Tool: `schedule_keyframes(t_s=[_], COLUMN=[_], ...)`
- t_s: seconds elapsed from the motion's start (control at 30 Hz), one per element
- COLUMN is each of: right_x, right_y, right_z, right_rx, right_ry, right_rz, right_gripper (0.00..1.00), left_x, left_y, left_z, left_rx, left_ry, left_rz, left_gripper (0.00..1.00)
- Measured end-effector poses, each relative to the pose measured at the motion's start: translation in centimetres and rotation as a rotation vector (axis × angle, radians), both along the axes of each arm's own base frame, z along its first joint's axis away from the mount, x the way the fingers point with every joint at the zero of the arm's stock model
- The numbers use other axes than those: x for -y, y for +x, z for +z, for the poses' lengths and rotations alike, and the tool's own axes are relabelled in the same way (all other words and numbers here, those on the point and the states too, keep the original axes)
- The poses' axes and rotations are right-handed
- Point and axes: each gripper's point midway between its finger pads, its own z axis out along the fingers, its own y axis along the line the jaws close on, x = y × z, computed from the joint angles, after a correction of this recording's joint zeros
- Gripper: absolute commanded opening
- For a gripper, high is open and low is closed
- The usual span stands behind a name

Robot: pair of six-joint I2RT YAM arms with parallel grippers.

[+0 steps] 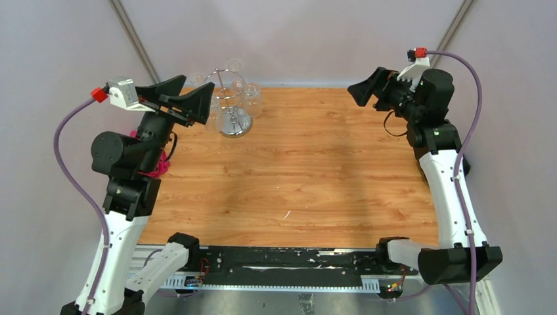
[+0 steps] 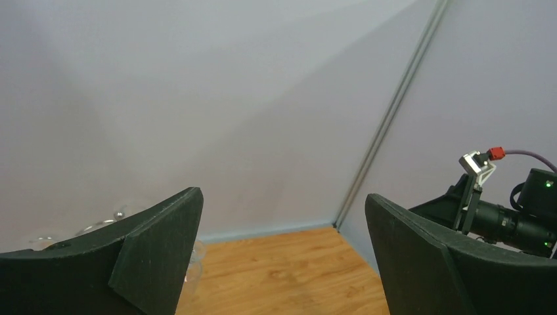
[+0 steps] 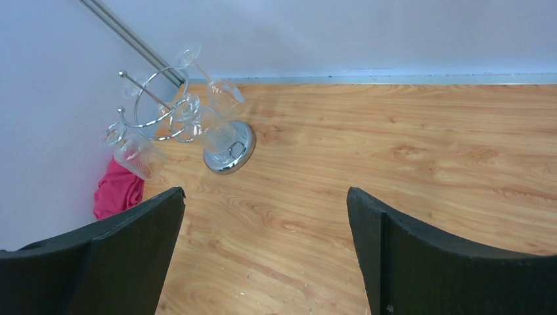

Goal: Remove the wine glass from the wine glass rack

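Observation:
The chrome wine glass rack (image 1: 234,125) stands at the far left of the wooden table, its round mirrored base (image 3: 228,151) and top ring in the right wrist view. Clear wine glasses hang upside down from its hooks, one at the wine glass (image 3: 225,97) and one at the wine glass (image 1: 253,98). My left gripper (image 1: 200,89) is raised just left of the rack, open and empty, higher than the ring. In its own view the left gripper (image 2: 282,195) shows glasses and part of the chrome ring beside the left finger. My right gripper (image 3: 266,191) is open and empty, far right, pointing at the rack.
A pink cloth (image 1: 156,167) lies beneath the left arm's wrist at the table's left edge, also the pink cloth (image 3: 118,190). Grey walls with metal corner posts close the back and sides. The right arm (image 2: 519,213) is raised at the far right.

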Motion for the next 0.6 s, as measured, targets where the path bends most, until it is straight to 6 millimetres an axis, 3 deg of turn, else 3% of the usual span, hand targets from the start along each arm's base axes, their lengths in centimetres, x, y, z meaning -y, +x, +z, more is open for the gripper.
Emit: schedule_keyframes(t_s=[0.23, 0.3, 0.4, 0.47, 0.6], right_x=[0.3, 0.1, -0.6, -1.2, -3.4], right_y=[-0.5, -1.0, -1.8, -1.8, -0.2], right_z=[-1.8, -2.6, -3.7, -3.9, -3.2], right_rx=[-0.056, -0.069, -0.078, -0.085, -0.122], right_ry=[-0.03, -0.015, 0.041, 0.078, 0.166], right_rz=[-0.005, 0.0, 0.032, 0.068, 0.205], right_gripper=[0.99, 0.99, 0.99, 0.99, 0.99], left_x=[0.7, 0.8, 1.0, 1.1, 2.1], left_y=[1.8, 2.6, 3.5, 3.9, 5.3], left_z=[-2.2, -1.8, 0.8, 1.5, 0.2], left_rx=[-0.075, -0.082, -0.068, -0.074, -0.14], left_ry=[-0.018, -0.021, -0.058, -0.091, -0.131], left_rz=[-0.022, -0.016, -0.02, -0.029, -0.076], left_gripper=[1.0, 1.0, 1.0, 1.0, 1.0])
